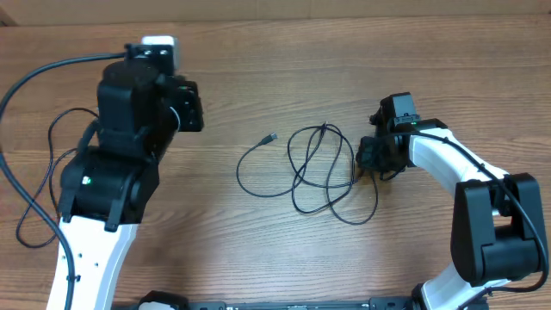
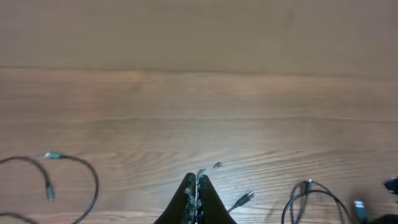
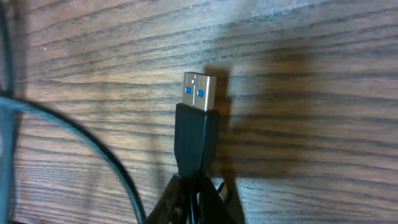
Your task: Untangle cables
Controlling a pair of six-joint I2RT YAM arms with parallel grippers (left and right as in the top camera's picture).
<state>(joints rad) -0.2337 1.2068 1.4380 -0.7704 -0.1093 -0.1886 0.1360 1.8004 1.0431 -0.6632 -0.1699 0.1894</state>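
Note:
The cables lie as overlapping thin black loops in the middle of the wooden table. One loose end with a small plug points away from the left arm. My right gripper sits at the loops' right edge, shut on a black USB plug whose metal tip sticks out above the fingertips. A cable strand curves past on the left. My left gripper is shut with nothing in it, hovering left of the loose plug and the loops.
A further thin black cord with a light-tipped plug lies at the lower left of the left wrist view. Thick black arm wires trail along the table's left side. The left arm's bulky body covers much of that side.

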